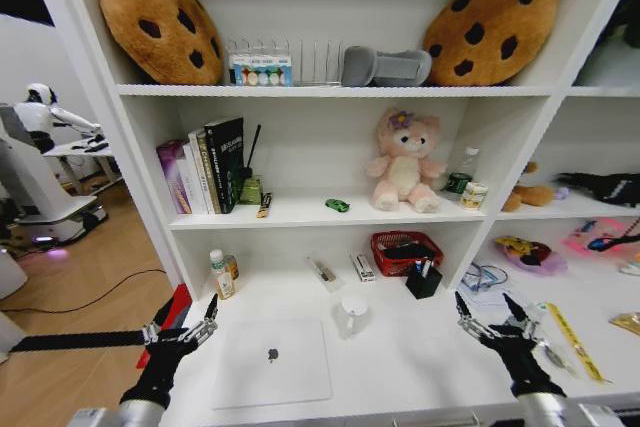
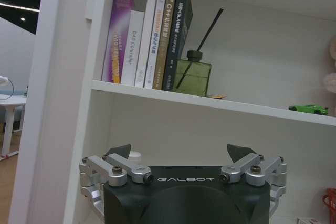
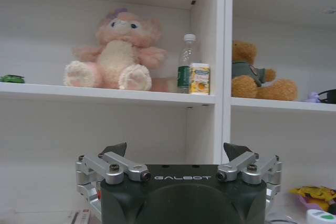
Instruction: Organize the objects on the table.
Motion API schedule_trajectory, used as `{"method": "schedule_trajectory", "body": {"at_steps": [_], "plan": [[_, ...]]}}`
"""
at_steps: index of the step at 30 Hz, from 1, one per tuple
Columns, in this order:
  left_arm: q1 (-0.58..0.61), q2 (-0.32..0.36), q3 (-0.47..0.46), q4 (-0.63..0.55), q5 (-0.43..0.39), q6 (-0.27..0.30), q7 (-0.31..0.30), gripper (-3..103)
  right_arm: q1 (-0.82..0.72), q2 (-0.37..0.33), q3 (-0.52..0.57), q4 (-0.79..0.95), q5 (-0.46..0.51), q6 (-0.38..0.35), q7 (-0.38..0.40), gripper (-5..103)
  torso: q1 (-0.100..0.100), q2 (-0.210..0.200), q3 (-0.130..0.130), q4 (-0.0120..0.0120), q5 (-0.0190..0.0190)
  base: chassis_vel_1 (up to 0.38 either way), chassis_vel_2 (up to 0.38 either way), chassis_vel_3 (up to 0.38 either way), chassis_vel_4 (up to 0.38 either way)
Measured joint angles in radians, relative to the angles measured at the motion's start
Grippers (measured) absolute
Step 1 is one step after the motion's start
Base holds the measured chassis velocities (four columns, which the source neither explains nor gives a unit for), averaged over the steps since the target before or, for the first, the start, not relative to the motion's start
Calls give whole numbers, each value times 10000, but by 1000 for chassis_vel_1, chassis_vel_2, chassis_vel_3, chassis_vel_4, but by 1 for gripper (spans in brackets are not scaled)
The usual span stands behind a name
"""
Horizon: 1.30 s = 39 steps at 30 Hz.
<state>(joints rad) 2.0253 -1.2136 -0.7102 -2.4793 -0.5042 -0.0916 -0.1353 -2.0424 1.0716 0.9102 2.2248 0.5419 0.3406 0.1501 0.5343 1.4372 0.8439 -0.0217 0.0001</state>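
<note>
A closed silver laptop (image 1: 270, 362) lies flat on the white table (image 1: 400, 347), near its front edge. My left gripper (image 1: 188, 309) hovers open beside the laptop's left edge, holding nothing; in the left wrist view my left gripper (image 2: 180, 153) faces the bookshelf. Over the table's right part my right gripper (image 1: 483, 305) also stands open and empty, as the right wrist view of my right gripper (image 3: 176, 150) confirms. A yellow ruler (image 1: 572, 339) lies just right of it. A tiny green toy car (image 1: 337, 205) (image 2: 310, 109) (image 3: 11, 78) sits on the lower shelf.
Shelves rise behind the table with books (image 1: 205, 167), a green diffuser bottle (image 2: 191, 76), a pink plush (image 1: 405, 162) and cookie cushions (image 1: 160, 17). On the table stand a red basket (image 1: 405, 250), a black pen holder (image 1: 423, 279), a cup (image 1: 352, 312) and a small bottle (image 1: 220, 275). Another robot (image 1: 35, 162) stands far left.
</note>
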Motion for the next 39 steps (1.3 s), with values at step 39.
{"method": "schedule_trajectory", "body": {"at_steps": [39], "plan": [[0,0,-1,2,0,1,-3,100,996,-462,-1301,-568,-525,-897,-328,100,0,0,0,1,0,-127,-136,138,137]]}}
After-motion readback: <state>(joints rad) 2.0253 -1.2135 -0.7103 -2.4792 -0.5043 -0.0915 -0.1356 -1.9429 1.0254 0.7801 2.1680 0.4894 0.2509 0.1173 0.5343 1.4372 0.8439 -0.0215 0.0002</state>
